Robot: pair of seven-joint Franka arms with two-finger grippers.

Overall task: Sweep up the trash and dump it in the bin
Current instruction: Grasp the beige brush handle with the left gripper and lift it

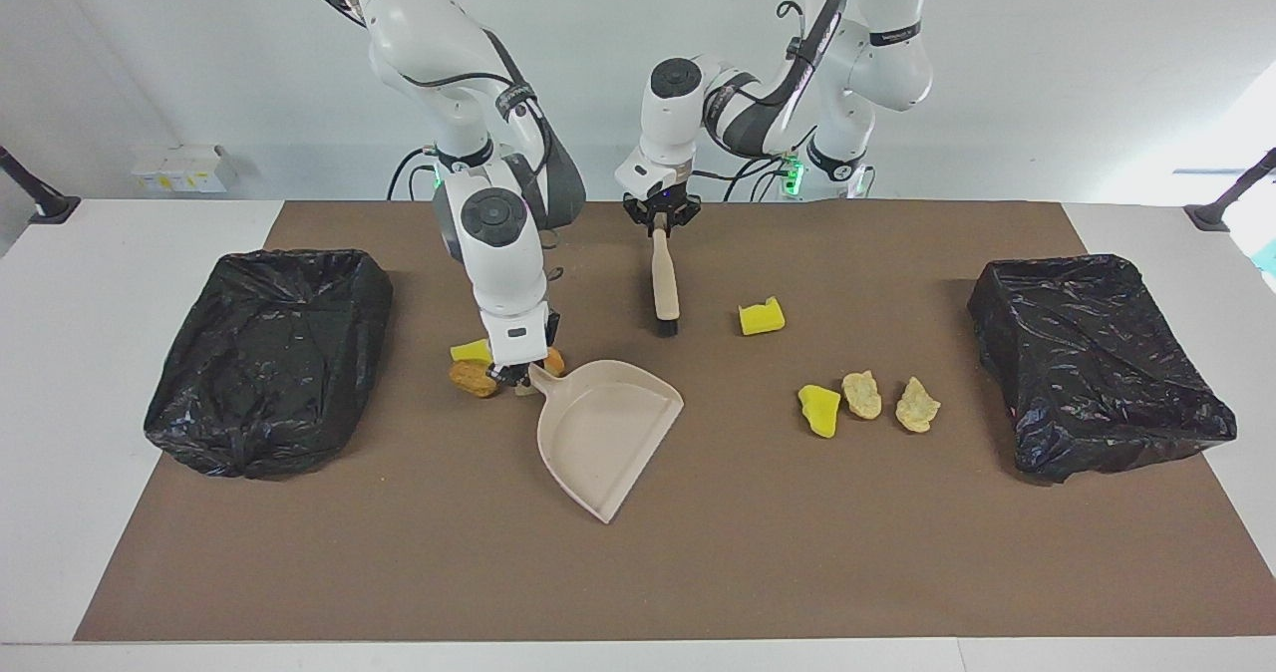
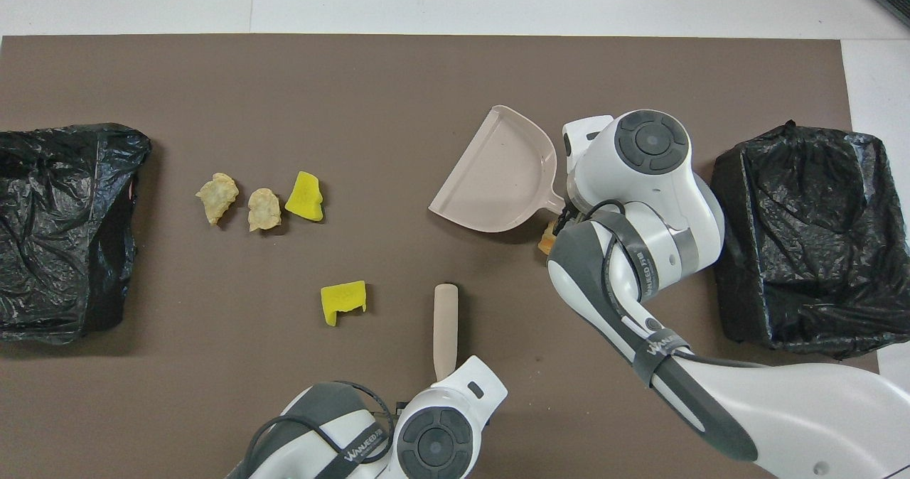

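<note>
Gripping smooth beige brush (image 1: 664, 283), crumbly trash (image 1: 861, 394), crinkled black bin (image 1: 1095, 363)

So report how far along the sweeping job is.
Nothing is binned yet. The left hand has shut on the brush handle; the right hand grips the dustpan handle. All visible trash lies on the mat, still to sweep and dump into a bin.

a broad open stretch of the counter (image 1: 698, 572) is left farther from the robots than the dustpan (image 1: 598, 433), while the middle is obstructed by the brush (image 1: 664, 283), scattered trash (image 1: 862, 395) and two bins (image 1: 269, 358) at the ends.
</note>
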